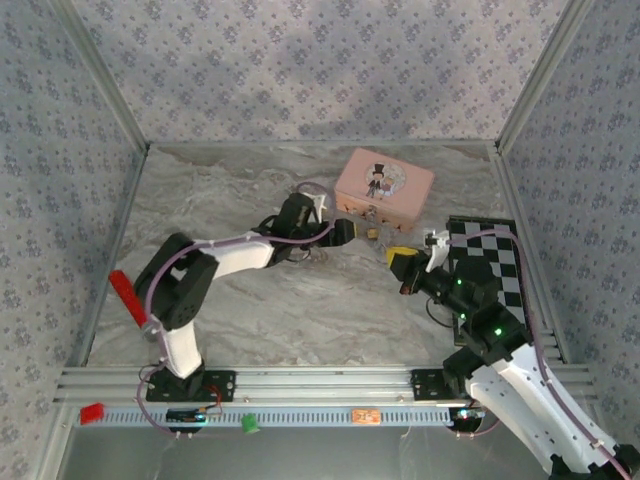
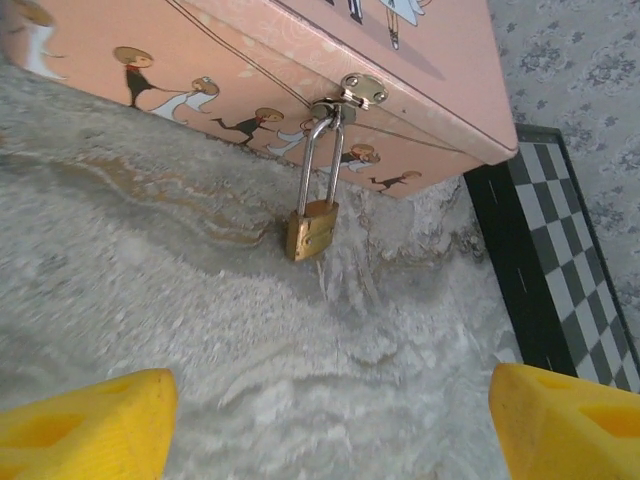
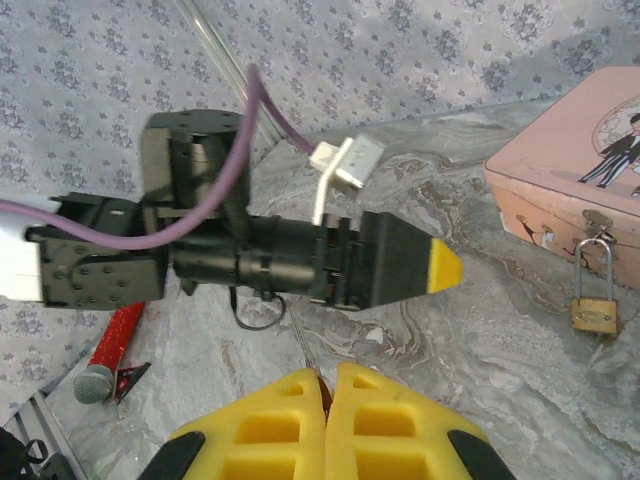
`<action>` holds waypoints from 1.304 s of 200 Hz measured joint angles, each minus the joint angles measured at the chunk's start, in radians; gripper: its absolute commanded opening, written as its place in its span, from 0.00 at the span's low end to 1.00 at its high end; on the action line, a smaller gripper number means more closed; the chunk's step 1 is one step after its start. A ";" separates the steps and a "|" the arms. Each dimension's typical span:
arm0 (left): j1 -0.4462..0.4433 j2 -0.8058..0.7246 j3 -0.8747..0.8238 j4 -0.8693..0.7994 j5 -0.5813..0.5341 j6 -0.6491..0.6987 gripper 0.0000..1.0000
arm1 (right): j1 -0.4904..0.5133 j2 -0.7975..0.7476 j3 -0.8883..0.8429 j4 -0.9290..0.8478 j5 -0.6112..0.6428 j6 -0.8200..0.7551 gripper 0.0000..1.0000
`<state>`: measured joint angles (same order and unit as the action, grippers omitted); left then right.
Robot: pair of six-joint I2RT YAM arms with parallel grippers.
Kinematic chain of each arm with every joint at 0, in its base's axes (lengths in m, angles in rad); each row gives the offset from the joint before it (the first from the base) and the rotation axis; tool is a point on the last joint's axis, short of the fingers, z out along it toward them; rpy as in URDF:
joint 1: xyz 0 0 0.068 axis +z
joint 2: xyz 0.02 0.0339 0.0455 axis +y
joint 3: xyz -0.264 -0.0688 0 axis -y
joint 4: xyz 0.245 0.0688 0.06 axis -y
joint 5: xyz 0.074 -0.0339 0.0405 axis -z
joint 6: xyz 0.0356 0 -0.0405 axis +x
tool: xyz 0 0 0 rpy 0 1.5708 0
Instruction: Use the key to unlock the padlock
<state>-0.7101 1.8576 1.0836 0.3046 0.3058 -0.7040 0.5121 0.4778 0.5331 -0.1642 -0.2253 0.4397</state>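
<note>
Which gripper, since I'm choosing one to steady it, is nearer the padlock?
Left, narrowly. The left gripper sits just left of the padlock, open and facing it; the right gripper, shut, lies farther back toward the near-right, beside the checkered mat.

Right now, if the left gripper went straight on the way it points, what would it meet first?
Probably the padlock, hanging from the hasp of the pink tin straight ahead of the open left gripper; the tin wall lies just behind it.
</note>
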 measured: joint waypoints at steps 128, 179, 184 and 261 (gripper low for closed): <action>-0.073 0.391 0.383 -0.017 -0.100 0.025 0.57 | -0.045 -0.147 -0.052 -0.103 -0.007 0.013 0.00; -0.087 0.440 0.465 -0.067 -0.123 0.026 0.49 | -0.068 -0.156 -0.058 -0.113 -0.030 0.016 0.00; -0.088 0.443 0.472 -0.070 -0.124 0.026 0.47 | -0.071 -0.157 -0.058 -0.114 -0.033 0.016 0.00; -0.095 0.475 0.535 -0.133 -0.158 0.002 0.37 | -0.093 -0.163 -0.058 -0.121 -0.056 0.016 0.00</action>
<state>-0.8055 2.3329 1.6188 0.1715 0.1482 -0.7021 0.4194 0.3145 0.4751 -0.2848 -0.2810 0.4561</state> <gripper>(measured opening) 0.399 0.048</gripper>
